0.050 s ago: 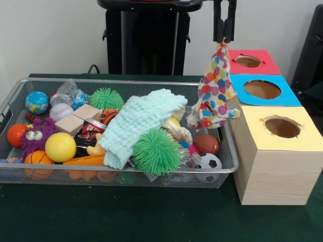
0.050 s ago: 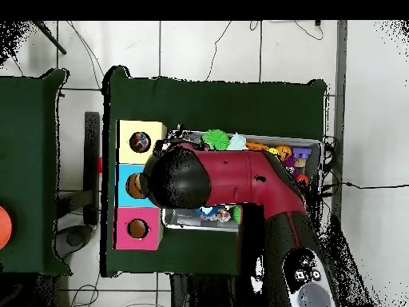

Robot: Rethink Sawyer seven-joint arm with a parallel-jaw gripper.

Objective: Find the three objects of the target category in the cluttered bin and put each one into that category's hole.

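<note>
My gripper (image 1: pixel 224 36) hangs at the top of the front view, shut on the upper corner of a polka-dot cloth (image 1: pixel 214 93). The cloth dangles free over the right end of the wire bin (image 1: pixel 101 81), just left of the blue box (image 1: pixel 282 96) with its round hole. A mint knitted cloth (image 1: pixel 144 118) lies draped over the clutter in the middle of the bin. In the overhead view the arm (image 2: pixel 232 180) covers the gripper and most of the bin (image 2: pixel 319 148).
Three hole boxes stand in a row right of the bin: red (image 1: pixel 262 65), blue, and yellow (image 1: pixel 303 133) nearest. In the bin lie two green spiky balls (image 1: pixel 156 151), a yellow ball (image 1: pixel 60 146), a baseball (image 1: pixel 61 111), wooden blocks (image 1: pixel 75 120) and other toys.
</note>
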